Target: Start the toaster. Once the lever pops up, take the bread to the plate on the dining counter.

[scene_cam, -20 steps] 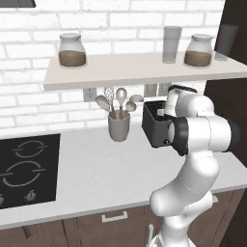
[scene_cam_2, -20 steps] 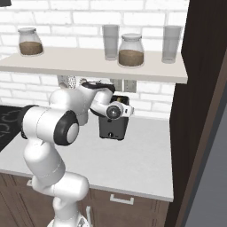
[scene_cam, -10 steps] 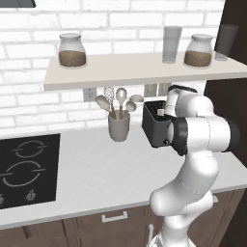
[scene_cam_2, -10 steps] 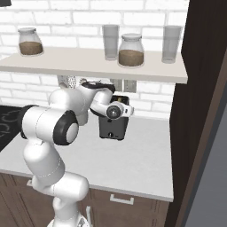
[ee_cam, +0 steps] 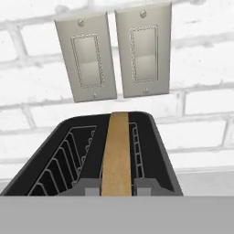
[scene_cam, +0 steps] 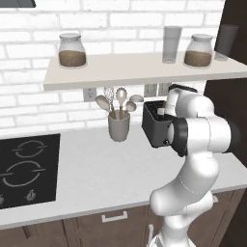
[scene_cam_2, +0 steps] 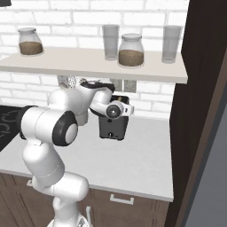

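1. Rendered kitchen. White robot arm reaches over a grey-white counter (scene_cam: 96,178) twd a small dark toaster (scene_cam: 155,126) standing by the white brick wall, under a shelf (scene_cam: 140,67) w/ jars and glasses.
2. Toaster sits below two wall switch plates (ee_cam: 114,52), prob. so it reads as plugged in. A grey utensil cup (scene_cam: 118,126) w/ spoons stands just left of it; black cooktop (scene_cam: 26,169) further left.
3. Bread (ee_cam: 116,153): tan slice standing on edge in one toaster slot, top edge sticking up above the slot.
4. Tool (ee_cam: 117,188): finger tips narrow, closed in on the slice from both sides at its near end, so it looks gripped for lifting out.
5. Bread runs straight away from the tool, betw. its tips, in the hand view.
6. Judgement: toasting seems done; lift-out is the step in hand, carry to plate not yet begun.
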Controlling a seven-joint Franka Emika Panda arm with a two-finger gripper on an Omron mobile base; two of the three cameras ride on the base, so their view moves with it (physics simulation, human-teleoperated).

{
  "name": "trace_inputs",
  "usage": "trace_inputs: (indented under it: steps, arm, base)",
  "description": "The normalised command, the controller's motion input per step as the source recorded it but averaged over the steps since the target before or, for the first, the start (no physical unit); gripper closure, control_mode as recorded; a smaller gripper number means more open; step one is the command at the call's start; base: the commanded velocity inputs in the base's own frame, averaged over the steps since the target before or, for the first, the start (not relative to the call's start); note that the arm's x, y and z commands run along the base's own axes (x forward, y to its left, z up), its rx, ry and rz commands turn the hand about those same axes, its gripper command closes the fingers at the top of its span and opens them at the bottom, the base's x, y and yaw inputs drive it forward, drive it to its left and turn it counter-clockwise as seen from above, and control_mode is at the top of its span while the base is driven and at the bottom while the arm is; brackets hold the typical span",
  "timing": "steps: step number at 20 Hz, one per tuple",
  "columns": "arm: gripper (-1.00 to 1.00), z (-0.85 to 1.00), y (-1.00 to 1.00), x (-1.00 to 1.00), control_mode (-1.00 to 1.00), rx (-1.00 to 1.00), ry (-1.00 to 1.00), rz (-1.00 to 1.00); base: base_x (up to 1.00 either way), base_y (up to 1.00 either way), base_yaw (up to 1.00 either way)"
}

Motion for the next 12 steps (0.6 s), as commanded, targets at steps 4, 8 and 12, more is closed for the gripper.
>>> trace_inputs:
  steps: [4,8,12]
  arm:
    - [1.0,0.18,-0.07,0.0,-1.0,0.0,0.0,0.0]
    - [1.0,0.22,-0.03,0.0,-1.0,0.0,0.0,0.0]
    - [1.0,0.29,0.0,-0.01,-1.0,0.0,0.0,0.0]
  base:
    - [0.0,0.0,0.0]
    - [0.0,0.0,0.0]
    - [0.0,0.0,0.0]
